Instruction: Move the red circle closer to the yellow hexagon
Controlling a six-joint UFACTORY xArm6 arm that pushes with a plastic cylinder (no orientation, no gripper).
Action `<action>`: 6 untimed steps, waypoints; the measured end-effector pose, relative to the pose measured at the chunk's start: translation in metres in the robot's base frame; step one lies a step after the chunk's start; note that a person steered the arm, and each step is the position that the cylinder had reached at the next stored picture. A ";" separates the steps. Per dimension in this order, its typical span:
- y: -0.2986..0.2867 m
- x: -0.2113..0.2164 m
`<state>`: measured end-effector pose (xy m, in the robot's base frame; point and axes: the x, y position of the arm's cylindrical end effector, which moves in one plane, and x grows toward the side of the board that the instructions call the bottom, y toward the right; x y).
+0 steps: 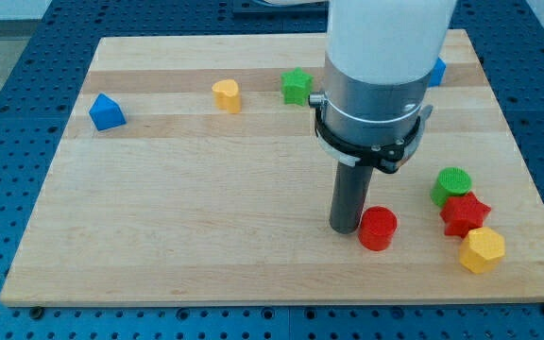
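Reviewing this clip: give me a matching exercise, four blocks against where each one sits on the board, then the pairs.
Blocks:
1. red circle
2. yellow hexagon
3. blue block
4. green circle

Places:
A. far toward the view's left, upper part of the board
B. right beside my tip, on its right
C. nearest the view's bottom right corner
D. just above the red star

Pairs: 1-B, 2-C, 3-A, 4-D

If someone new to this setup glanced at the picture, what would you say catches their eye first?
The big white and grey arm dominates the view's top centre, ending in a dark rod; my tip sits just to the view's left of the red circle. At the view's lower right, a green cylinder, red star and yellow hexagon huddle close together.
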<state>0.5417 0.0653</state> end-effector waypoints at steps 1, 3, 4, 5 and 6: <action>0.014 0.003; 0.037 0.015; 0.037 0.014; 0.055 0.017; 0.062 0.017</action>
